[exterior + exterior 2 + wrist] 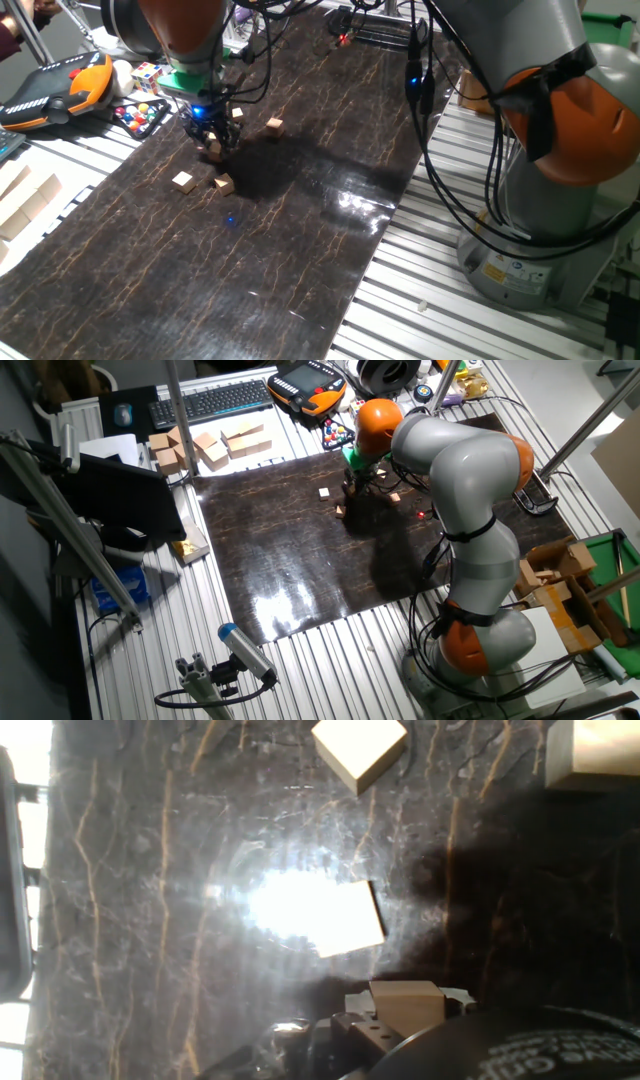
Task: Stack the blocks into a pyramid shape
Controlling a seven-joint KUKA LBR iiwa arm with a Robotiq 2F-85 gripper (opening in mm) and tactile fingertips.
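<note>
The gripper (211, 140) is down at the dark mat (300, 230), toward its far left part in the one fixed view, and it pinches a tan cube (407, 1005) between its fingers; the hand view shows that cube at the bottom of the frame, clamped at the finger hardware. Under the hand in the one fixed view one more cube may sit (too shadowed to say). Four others lie loose on the mat: one (183, 181) to the near left of the gripper, one (223, 183) just right of that, one just behind the gripper, and one (274, 125) off to the right and a little farther back, well apart from the pair. In the hand view a cube (358, 748) lies at the top edge, another (590, 750) at the top right corner, and a third (318, 918) in the middle is washed out by glare. Beyond the mat's far left edge sit an orange-and-black pendant (55, 88) and a multicoloured puzzle cube (146, 73); larger pale blocks (28, 205) lie on the slatted table at the left.
</note>
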